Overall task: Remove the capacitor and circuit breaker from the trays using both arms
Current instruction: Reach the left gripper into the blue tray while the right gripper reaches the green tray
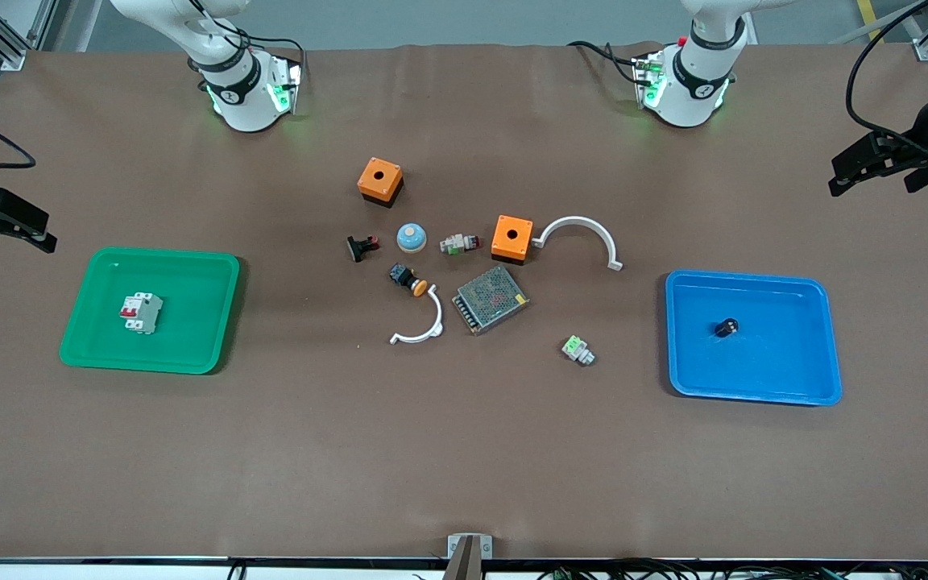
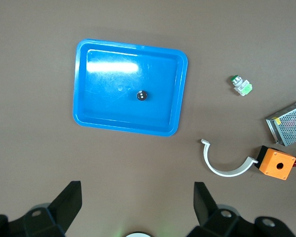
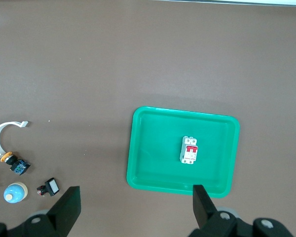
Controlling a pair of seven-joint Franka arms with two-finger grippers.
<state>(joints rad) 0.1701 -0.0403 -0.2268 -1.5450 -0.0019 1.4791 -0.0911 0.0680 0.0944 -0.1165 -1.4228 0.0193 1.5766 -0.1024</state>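
The capacitor (image 1: 727,327), a tiny black cylinder, lies in the blue tray (image 1: 802,387) toward the left arm's end of the table; the left wrist view shows both the capacitor (image 2: 142,96) and the tray (image 2: 89,118). The white breaker (image 1: 141,312) with red levers lies in the green tray (image 1: 198,354) toward the right arm's end; the right wrist view shows both the breaker (image 3: 189,150) and the tray (image 3: 138,173). My left gripper (image 1: 851,173) (image 2: 138,190) is open and empty, raised at its end of the table. My right gripper (image 1: 29,229) (image 3: 137,192) is open and empty, raised at its end.
Loose parts lie mid-table: two orange boxes (image 1: 380,180) (image 1: 511,238), two white arcs (image 1: 585,234) (image 1: 424,326), a metal power supply (image 1: 490,298), a blue dome (image 1: 412,237), a black push button with orange cap (image 1: 408,279), a black clip (image 1: 362,246), and green-and-white parts (image 1: 577,350).
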